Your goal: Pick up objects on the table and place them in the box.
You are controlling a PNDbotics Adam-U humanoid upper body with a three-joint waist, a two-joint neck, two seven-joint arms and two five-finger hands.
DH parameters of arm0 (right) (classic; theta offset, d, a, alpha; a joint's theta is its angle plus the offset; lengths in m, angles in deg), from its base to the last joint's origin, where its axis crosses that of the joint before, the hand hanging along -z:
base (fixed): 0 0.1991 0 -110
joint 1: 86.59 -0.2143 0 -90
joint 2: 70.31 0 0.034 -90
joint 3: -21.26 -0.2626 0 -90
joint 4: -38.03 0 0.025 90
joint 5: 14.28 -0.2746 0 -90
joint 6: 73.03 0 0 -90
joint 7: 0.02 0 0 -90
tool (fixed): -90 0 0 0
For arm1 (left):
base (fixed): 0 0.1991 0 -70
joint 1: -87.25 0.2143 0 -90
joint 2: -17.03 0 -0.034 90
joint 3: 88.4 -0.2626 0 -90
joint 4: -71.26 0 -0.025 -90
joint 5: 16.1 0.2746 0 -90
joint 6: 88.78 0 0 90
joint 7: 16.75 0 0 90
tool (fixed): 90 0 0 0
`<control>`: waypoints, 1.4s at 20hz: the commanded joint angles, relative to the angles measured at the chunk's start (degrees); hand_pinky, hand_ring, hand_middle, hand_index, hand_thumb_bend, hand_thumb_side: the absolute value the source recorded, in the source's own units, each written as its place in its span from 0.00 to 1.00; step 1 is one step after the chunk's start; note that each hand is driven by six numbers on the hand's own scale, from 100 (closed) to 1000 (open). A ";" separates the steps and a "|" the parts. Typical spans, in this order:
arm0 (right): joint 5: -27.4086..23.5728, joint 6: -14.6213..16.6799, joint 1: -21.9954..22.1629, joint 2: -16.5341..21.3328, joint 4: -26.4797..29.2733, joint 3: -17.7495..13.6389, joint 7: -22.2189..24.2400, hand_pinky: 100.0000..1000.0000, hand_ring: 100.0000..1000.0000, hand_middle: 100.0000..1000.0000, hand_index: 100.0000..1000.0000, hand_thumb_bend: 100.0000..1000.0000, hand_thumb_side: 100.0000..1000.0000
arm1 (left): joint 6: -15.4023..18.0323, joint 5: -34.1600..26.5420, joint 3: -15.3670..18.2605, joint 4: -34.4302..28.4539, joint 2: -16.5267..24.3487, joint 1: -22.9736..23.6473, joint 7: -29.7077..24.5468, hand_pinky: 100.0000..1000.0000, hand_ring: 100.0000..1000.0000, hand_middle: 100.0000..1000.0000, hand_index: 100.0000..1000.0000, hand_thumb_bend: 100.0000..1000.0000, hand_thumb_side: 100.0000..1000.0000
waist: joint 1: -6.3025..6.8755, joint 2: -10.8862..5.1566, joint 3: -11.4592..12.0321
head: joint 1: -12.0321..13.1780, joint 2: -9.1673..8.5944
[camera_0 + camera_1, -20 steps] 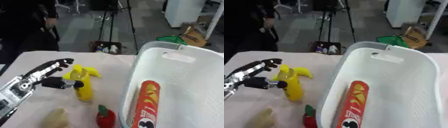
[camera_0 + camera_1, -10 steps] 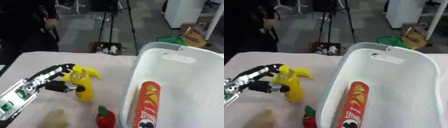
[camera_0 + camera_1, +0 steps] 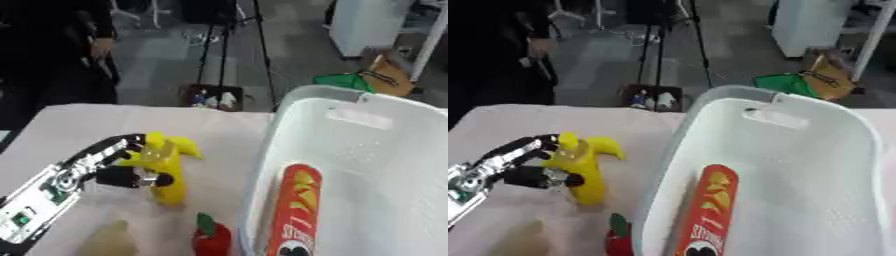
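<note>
**Left hand closes around the bottle beside the box**

The left hand (image 3: 109,162) reaches in from the lower left corner, its silver and black forearm slanting up across the table (image 3: 61,125). The fingers (image 3: 118,147) lie along the far side of the yellow bottle (image 3: 166,167), curved over its upper end, while the thumb (image 3: 131,177) crosses in front of the bottle's middle, so the hand is curled round the bottle with it between thumb and fingers. The bottle is resting on the table surface. The right hand shows in neither view.

The bottle stands upright on the pale tablecloth just left of the white box (image 3: 798,150), its cap on top and a yellow banana lying behind it. The box fills the right half of the scene, and a red chip can (image 3: 706,215) lies lengthwise on its floor, near the left wall.

Near the lower edge, a red apple-like fruit with a green leaf (image 3: 210,237) sits close against the box's outer wall, just below the bottle. To its left lies a pale tan, rounded object (image 3: 109,240), under the forearm's side.
</note>
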 commanded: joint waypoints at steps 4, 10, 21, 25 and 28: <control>-0.32 0.27 -0.69 0.59 0.97 -0.05 -0.03 0.70 0.48 0.47 0.62 0.00 0.68 | 1.37 -2.06 0.05 1.19 0.24 -0.47 2.62 0.89 0.90 0.85 0.93 1.00 0.54 | -0.14 -0.71 -0.01 | -0.01 -0.91; -0.38 0.36 -0.78 0.51 0.97 0.05 -0.03 0.70 0.48 0.47 0.62 0.00 0.68 | 2.49 -3.61 -0.51 2.41 -0.70 -0.36 4.39 0.87 0.89 0.84 0.93 1.00 0.53 | -0.30 -0.58 -0.07 | -0.08 -1.11; -0.53 0.13 -0.87 0.35 0.97 0.06 -0.03 0.70 0.48 0.47 0.62 0.00 0.68 | 5.62 -4.98 -1.23 3.17 -1.64 -0.72 3.02 0.80 0.87 0.81 0.93 1.00 0.55 | -0.28 -0.48 -0.09 | -0.13 -1.43; -0.66 -0.14 -0.89 0.30 0.97 -0.05 -0.03 0.70 0.48 0.47 0.62 0.00 0.67 | 6.48 -5.83 -1.34 3.42 -1.86 -0.83 2.43 0.79 0.87 0.80 0.92 1.00 0.55 | -0.27 -0.44 -0.18 | -0.07 -1.46; -0.69 -0.10 -0.88 0.29 0.97 -0.04 -0.03 0.70 0.48 0.47 0.62 0.00 0.67 | 6.54 -5.97 -1.49 3.76 -2.12 -1.02 2.87 0.77 0.85 0.78 0.90 1.00 0.55 | -0.29 -0.46 -0.22 | -0.03 -1.55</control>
